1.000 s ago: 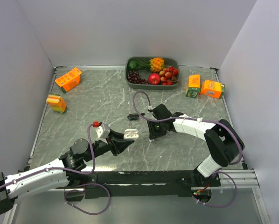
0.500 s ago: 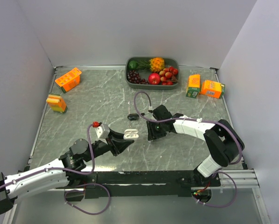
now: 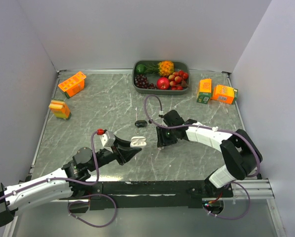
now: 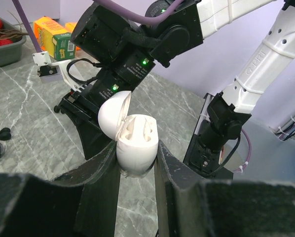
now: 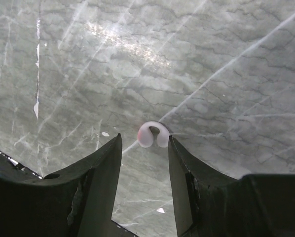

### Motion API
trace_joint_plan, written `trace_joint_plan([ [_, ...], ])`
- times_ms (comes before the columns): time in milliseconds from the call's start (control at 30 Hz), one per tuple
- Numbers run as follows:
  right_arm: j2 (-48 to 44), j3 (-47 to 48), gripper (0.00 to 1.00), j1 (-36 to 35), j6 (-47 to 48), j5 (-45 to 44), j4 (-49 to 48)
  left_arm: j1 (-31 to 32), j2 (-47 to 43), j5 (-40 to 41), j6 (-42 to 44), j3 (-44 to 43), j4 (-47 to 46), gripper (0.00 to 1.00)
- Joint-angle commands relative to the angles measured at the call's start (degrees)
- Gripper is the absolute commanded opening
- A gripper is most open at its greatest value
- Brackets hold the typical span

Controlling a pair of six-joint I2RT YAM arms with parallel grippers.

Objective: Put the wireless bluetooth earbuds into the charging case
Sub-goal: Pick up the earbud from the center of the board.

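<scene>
Right gripper (image 5: 144, 148): jaws parted and released, pointing down at a slant toward the table (image 3: 88, 128), nothing clasped. A white earbud (image 5: 154, 136) lies flat on the marble between the two fingertips, clear of both pads as far as can be seen. It reads as a small glossy arch, and whether this is one bud or a pair lying together cannot be told. Left gripper (image 4: 136, 152): clenched on the white charging case (image 4: 136, 140), held off the table near the table's middle, just left of the right gripper. The case stands upright with its lid (image 4: 113, 111) swung open, and both sockets show bare. A black earbud (image 4: 3, 133) lies on the table beyond the case. The right arm's wrist crowds close behind the open case. At the far edge sits a fruit tray (image 3: 135, 83), with orange cartons (image 3: 72, 84) to either side, well apart from the work.
</scene>
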State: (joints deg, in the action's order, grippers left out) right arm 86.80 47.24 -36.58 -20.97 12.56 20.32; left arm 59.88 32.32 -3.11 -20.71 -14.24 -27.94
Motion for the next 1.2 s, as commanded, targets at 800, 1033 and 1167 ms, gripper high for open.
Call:
trace_joint_plan([
  [800,5.4,0.1,0.35,2.8,1.5,2.1,-1.6,0.4,-0.2,0.5,0.2,-0.2,-1.5,0.01],
  [1033,4.8,-1.8,0.20,2.8,0.3,4.2,-2.8,0.4,0.1,0.5,0.1,-0.2,-1.8,0.01],
  [1167,3.6,-2.9,0.11,2.8,-1.4,5.7,-3.6,0.4,0.0,0.5,0.1,-0.1,-1.8,0.01],
])
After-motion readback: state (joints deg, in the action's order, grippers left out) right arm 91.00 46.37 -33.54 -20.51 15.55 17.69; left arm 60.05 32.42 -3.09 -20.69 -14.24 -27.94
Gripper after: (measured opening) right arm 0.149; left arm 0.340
